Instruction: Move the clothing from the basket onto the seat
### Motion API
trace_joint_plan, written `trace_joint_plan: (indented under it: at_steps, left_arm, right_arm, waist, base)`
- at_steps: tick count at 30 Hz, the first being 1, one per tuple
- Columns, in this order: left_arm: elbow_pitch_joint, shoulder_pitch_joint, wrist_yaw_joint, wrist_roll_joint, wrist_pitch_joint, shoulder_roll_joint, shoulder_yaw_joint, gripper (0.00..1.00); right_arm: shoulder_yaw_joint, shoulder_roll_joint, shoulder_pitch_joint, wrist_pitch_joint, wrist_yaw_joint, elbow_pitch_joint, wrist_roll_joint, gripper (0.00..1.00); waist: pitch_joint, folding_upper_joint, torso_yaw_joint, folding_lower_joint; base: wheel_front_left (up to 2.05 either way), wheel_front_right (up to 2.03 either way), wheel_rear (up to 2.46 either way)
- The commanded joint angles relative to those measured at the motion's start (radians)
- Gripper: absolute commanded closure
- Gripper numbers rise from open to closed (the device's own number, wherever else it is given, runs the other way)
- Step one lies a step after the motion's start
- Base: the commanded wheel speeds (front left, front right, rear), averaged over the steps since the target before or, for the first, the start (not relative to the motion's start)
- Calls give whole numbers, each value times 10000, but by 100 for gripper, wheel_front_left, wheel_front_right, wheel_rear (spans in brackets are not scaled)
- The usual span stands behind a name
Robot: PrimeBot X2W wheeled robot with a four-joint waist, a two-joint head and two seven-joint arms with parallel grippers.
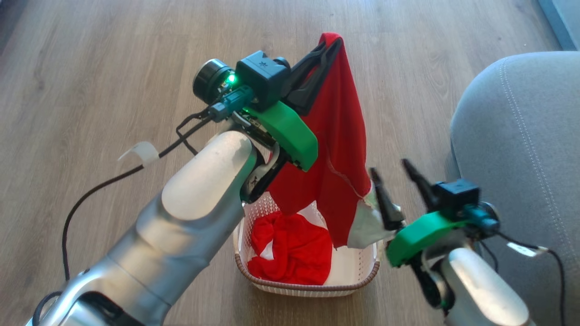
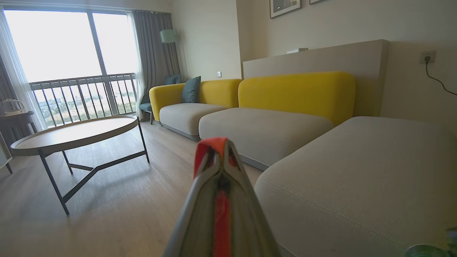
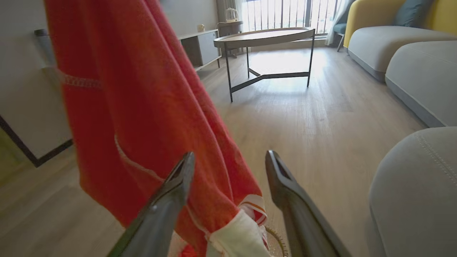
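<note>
The clothing (image 1: pixel 340 131) is seen as soft, matt red cloth. The basket (image 1: pixel 358 267) is moulded in smooth, perforated cream plastic, its rim given a woven look. The seat (image 1: pixel 521 136) is covered in matt grey fabric, pale-stitched. The floor (image 1: pixel 90 68) is laid in grained wood.

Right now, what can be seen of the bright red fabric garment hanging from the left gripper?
The bright red fabric garment hangs limp, its top pinched in the shut left gripper. A pale stitched seam crosses it low down; a white panel forms its bottom corner. Its lower end dangles over the cream perforated plastic basket, beside the open right gripper.
</note>
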Motion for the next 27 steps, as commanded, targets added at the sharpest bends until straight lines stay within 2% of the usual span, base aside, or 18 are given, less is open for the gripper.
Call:
trace_joint_plan:
  at_steps: [1, 7, 11, 19, 24, 25, 26, 27]
  left_arm:
    - [-389, -571, 65, -105, -93, 104, 302, 100]
    - [-690, -511, 171, -336, -93, 104, -128, 100]
    - [-827, -556, 244, -486, -93, 104, -361, 100]
    - [-1069, -621, 339, -776, -93, 104, -819, 100]
    - [-1104, -604, 396, -898, -93, 104, -1005, 100]
    - [-1093, -592, 410, -920, -93, 104, -1025, 100]
    - [-1079, -581, 421, -940, -93, 104, -1046, 100]
    - [-1079, -581, 421, -940, -93, 104, -1046, 100]
  right_arm:
    - [278, -163, -577, -49, 71, -395, 90, 0]
    - [1510, -640, -1523, -49, 71, -563, 223, 0]
    - [2052, -741, -2146, -49, 71, -372, 216, 0]
    - [3946, -531, -3171, -49, 71, 1716, 1059, 0]
    - [4542, -248, -3573, -49, 71, 2453, 1678, 0]
    - [4604, -206, -3606, -49, 71, 2532, 1783, 31]
    - [4654, -186, -3638, -49, 71, 2595, 1860, 79]
    - [4654, -186, -3638, -49, 71, 2595, 1860, 79]
  waist:
    - [-2, -1, 19, 1]
    - [-48, -1, 203, 1]
    - [-30, -1, 330, 1]
    - [5, -1, 689, 1]
    - [27, -1, 876, 1]
    - [29, -1, 902, 1]
    - [29, -1, 924, 1]
    - [29, -1, 924, 1]
  base:
    - [0, 0, 0]
    - [0, 0, 0]
    - [0, 0, 0]
    - [0, 0, 0]
    - [0, 0, 0]
    - [0, 0, 0]
    - [0, 0, 0]
    - [0, 0, 0]
